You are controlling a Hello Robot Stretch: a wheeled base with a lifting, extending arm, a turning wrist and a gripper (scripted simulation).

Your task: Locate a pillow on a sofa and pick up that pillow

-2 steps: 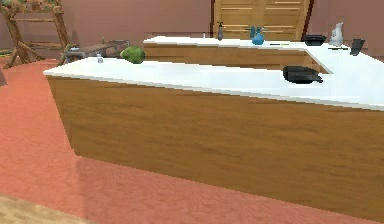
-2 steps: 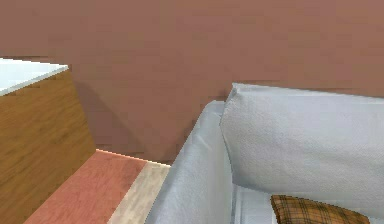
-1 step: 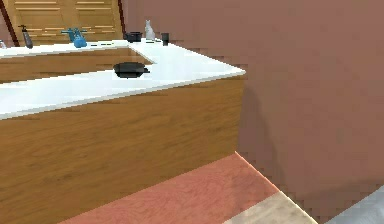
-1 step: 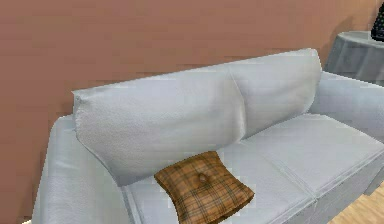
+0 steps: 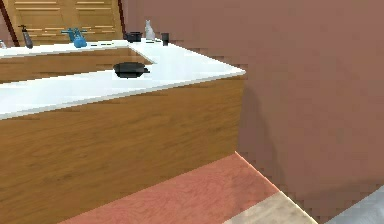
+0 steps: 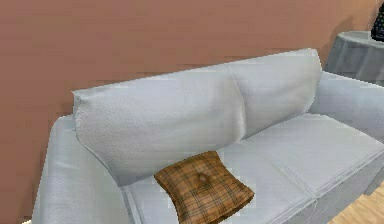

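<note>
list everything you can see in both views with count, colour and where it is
sofa: one, light grey, against the wall in the arm side view
pillow: one, brown plaid, lying on the sofa's left seat cushion
table: one, grey, past the sofa's right end
dark thing: one, on that table
counter: one, white top, wooden sides, forward view's left
pan: one, black, on the counter
small things: several, blue, dark and pale, along the counter's far edge
wall: reddish brown, behind the sofa
</note>
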